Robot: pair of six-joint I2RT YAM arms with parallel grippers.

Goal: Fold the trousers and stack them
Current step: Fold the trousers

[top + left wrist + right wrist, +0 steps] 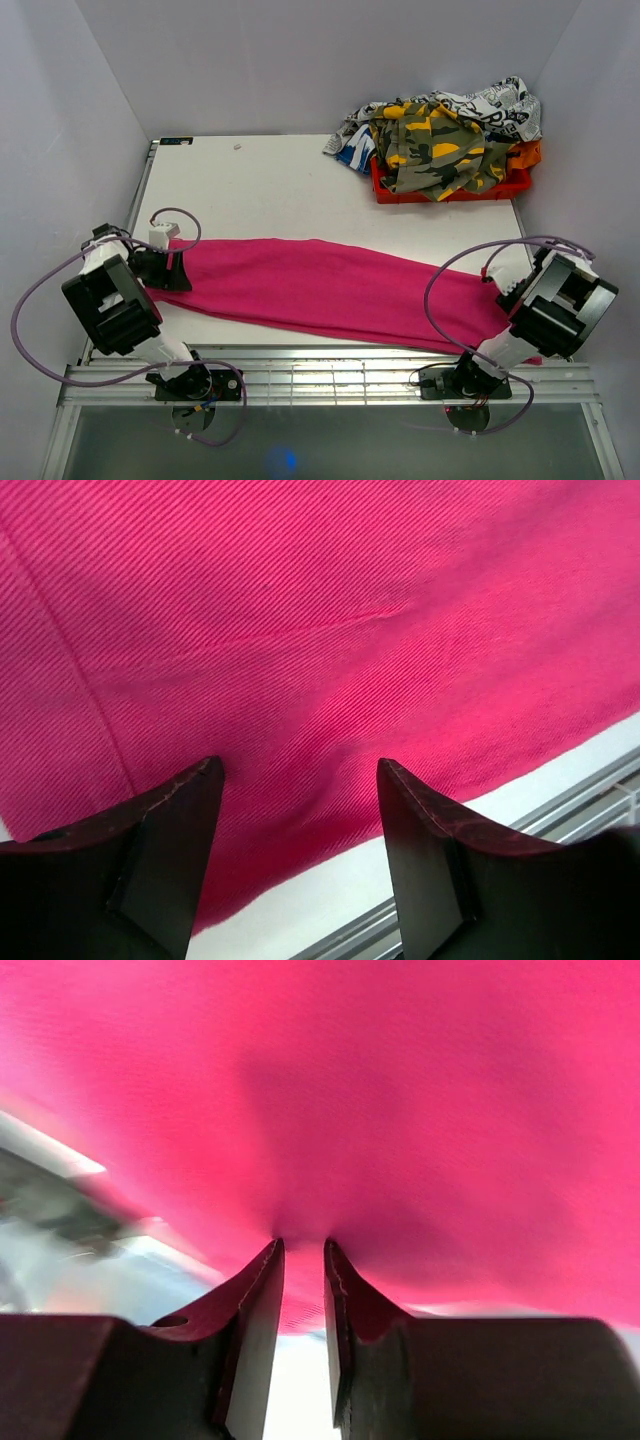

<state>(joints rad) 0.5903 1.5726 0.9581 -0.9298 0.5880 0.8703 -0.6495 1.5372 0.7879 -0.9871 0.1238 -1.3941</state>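
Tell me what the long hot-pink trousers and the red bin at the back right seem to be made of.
Long hot-pink trousers: soft matte cloth, probably a twill weave or knit, going by the fine diagonal ribbing and stitched seam in the left wrist view. Red bin: looks like rigid plastic, smooth, with a straight rim; mostly hidden under heaped clothes, so uncertain.

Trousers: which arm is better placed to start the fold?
Neither stands out. The right hand is opening over the trousers, gripping nothing, at their right end. The left hand is open over the cloth, gripping nothing.
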